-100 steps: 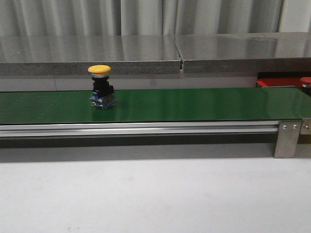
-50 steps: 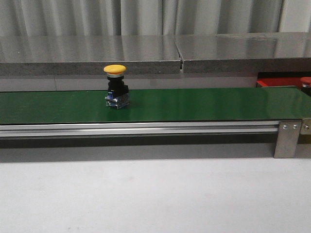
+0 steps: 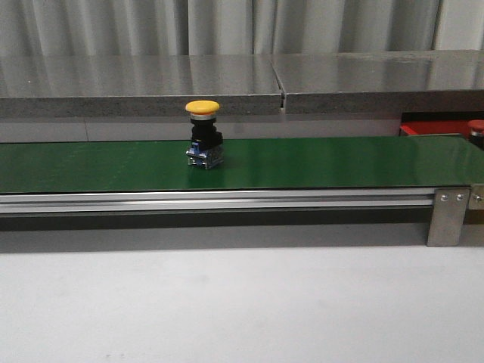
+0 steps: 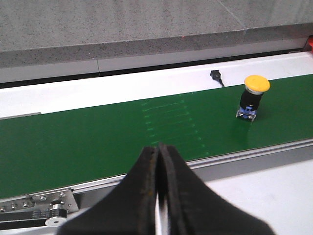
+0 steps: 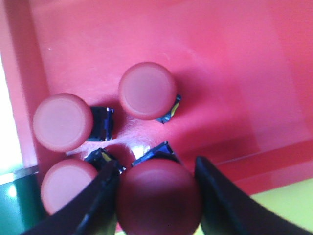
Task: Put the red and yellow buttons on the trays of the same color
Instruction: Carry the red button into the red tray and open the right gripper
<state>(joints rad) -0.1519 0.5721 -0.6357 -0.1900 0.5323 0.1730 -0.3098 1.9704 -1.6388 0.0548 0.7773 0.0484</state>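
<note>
A yellow button (image 3: pixel 203 133) with a black base stands upright on the green belt (image 3: pixel 340 162), left of its middle. The left wrist view shows that button (image 4: pixel 255 94) ahead and off to one side of my left gripper (image 4: pixel 159 149), which is shut and empty at the belt's near edge. My right gripper (image 5: pixel 157 166) hovers over the red tray (image 5: pixel 234 63), shut on a red button (image 5: pixel 159 196) by its domed cap. Three more red buttons (image 5: pixel 147 90) (image 5: pixel 62 122) (image 5: pixel 66 188) stand on that tray, close to the held one. A sliver of the red tray (image 3: pixel 435 127) appears at the front view's far right.
A grey stone ledge (image 3: pixel 227 83) runs behind the belt. The belt has an aluminium side rail (image 3: pixel 227 200) and a bracket (image 3: pixel 448 215) at its right end. A yellow surface (image 5: pixel 279 210) borders the red tray. A small black plug (image 4: pixel 216 76) lies beyond the belt.
The yellow button has travelled to the right along the belt, staying upright. Nothing else in the front view has moved.
</note>
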